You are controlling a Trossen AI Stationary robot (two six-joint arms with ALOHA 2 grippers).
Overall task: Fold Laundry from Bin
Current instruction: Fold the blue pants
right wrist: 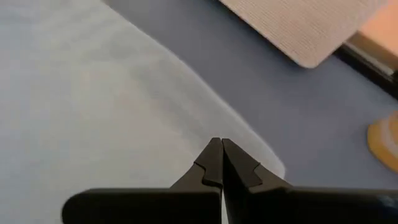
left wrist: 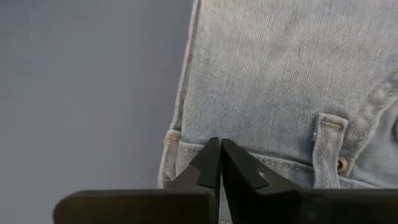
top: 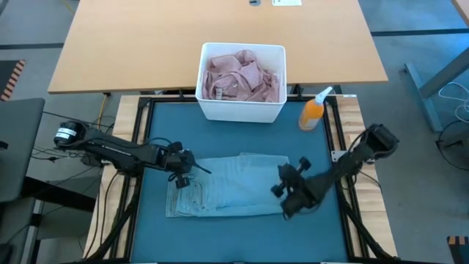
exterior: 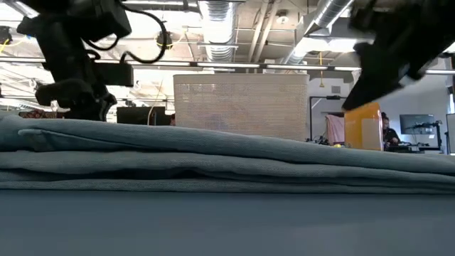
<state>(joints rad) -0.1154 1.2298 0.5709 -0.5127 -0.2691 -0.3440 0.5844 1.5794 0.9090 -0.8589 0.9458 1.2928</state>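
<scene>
The jeans are pale woven denim, matt, with stitched seams (a metal rivet shows by one belt loop). The bin is smooth white plastic; the mat matt; the tabletop pale wood.

No readable text, label, brand or number shows in any view.
</scene>
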